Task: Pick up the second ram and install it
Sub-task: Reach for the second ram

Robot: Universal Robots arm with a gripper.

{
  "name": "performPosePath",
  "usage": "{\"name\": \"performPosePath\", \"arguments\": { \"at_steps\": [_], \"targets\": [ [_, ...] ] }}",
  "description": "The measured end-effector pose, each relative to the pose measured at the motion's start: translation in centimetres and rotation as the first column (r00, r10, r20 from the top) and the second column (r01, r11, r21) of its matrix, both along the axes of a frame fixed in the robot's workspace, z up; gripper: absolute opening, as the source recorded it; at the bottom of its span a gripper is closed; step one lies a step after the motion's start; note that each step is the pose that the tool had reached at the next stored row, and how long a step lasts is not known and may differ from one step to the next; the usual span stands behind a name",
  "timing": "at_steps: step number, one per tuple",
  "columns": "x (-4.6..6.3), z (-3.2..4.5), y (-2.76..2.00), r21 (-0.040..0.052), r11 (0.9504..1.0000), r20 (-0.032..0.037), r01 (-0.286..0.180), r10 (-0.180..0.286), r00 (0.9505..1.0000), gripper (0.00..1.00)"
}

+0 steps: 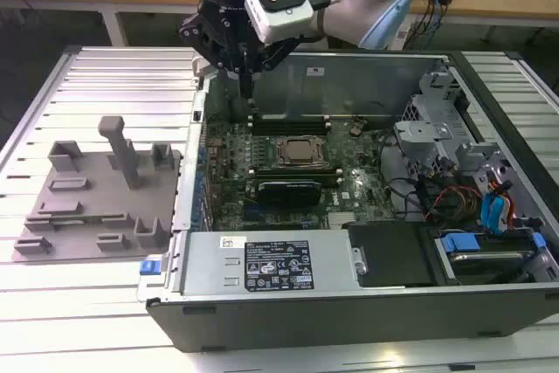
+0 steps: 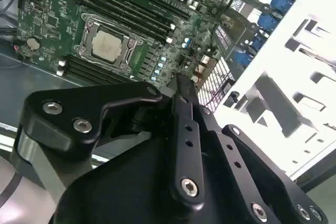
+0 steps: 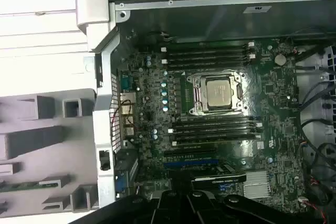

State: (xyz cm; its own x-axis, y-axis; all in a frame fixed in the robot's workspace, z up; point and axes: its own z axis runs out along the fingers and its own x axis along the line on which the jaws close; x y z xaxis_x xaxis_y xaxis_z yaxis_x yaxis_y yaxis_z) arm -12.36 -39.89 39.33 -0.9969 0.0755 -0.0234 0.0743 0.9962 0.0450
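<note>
The second ram [image 3: 32, 185]: a thin, flat green board stick lying in a slot of the grey moulded fixture [image 1: 96, 189]. The fixture rests on the ribbed metal desk [image 1: 122, 67], at the exterior view's left of the open computer case [image 1: 349, 312]. The hand [image 1: 247, 91] hangs well apart from the stick, inside the case, over the far left corner of the green motherboard [image 1: 229, 172] and just left of the square, metal-framed CPU socket [image 1: 301, 151]. Its black fingers are drawn together to a narrow tip and grip nothing.
</note>
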Motion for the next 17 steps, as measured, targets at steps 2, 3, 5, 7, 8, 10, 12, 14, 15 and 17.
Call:
{"name": "performPosePath", "arguments": {
  "at_steps": [2, 3, 5, 7, 8, 10, 12, 14, 15, 17],
  "targets": [
    [-2.1, 0.0, 0.0, -0.0001, 1.0, 0.0006, 0.0, 0.0, 1.0, 0.08],
    [-2.5, 0.0, 0.0, 0.0, 1.0, 0.0008, 0.0, 0.0, 1.0, 0.08],
    [-3.7, 0.0, 0.0, 0.0, 1.0, 0.0009, 0.0, 0.0, 1.0, 0.08],
    [-4.3, -0.01, 0.0, 0.0, 1.0, 0.001, 0.0, 0.0, 1.0, 0.08],
    [-4.8, -0.01, 0.0, -0.0001, 1.0, 0.001, 0.0, 0.0, 1.0, 0.08],
    [-5.7, -0.02, 0.0, 0.0, 1.0, 0.0013, 0.0, 0.0, 1.0, 0.08],
    [-6.4, -0.02, 0.0, 0.0, 1.0, 0.0013, 0.0, 0.0, 1.0, 0.08],
    [-7.3, -0.03, 0.0, -0.0001, 1.0, 0.0013, 0.0, 0.0, 1.0, 0.08],
    [-7.7, -0.03, 0.01, 0.0, 1.0, 0.0013, 0.0, 0.0, 1.0, 0.08],
    [-8.4, -0.03, 0.0, 0.0, 1.0, 0.0014, 0.0, 0.0, 1.0, 0.08]
  ]
}}
